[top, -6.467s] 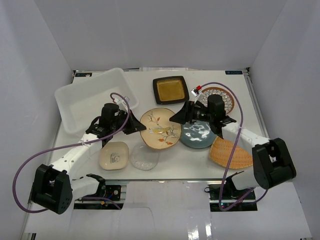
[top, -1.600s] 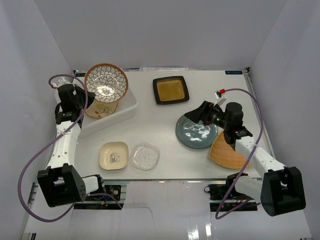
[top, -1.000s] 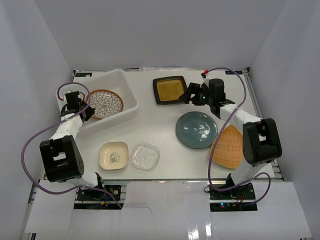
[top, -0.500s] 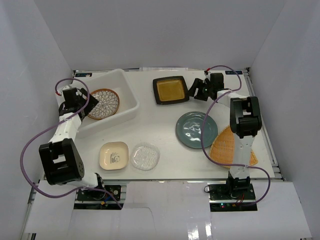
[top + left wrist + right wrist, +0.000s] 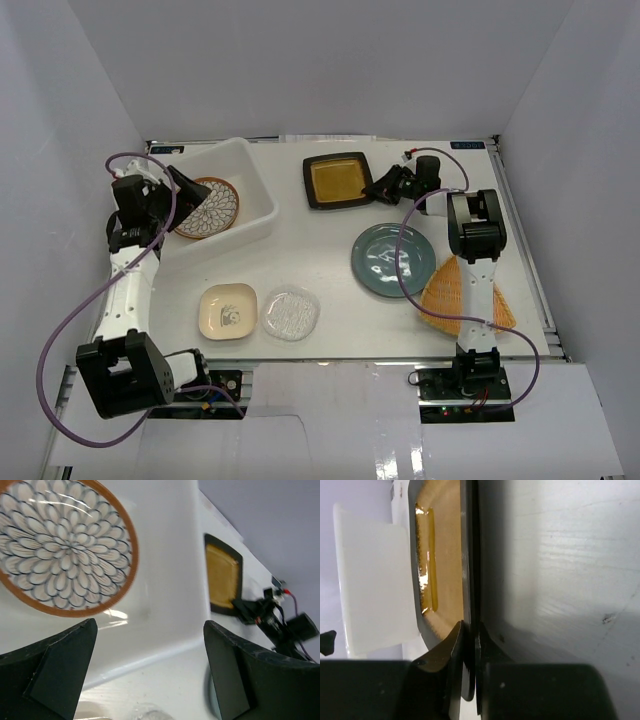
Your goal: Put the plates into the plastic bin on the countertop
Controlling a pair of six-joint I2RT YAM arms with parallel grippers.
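One amber square plate (image 5: 340, 180), black-rimmed, glossy

white plastic bin (image 5: 252, 182): smooth, milky
black-rimmed amber square plate (image 5: 338, 180): shiny glaze
orange woven plate (image 5: 438, 296): rough weave

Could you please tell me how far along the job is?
Done: the brown-and-white petal-patterned round plate lies in the white translucent plastic bin. In hand: the right end effector pinches the black-rimmed amber square plate; the left end effector is open. Left: teal round plate, orange woven plate, small cream square dish, small clear glass dish.
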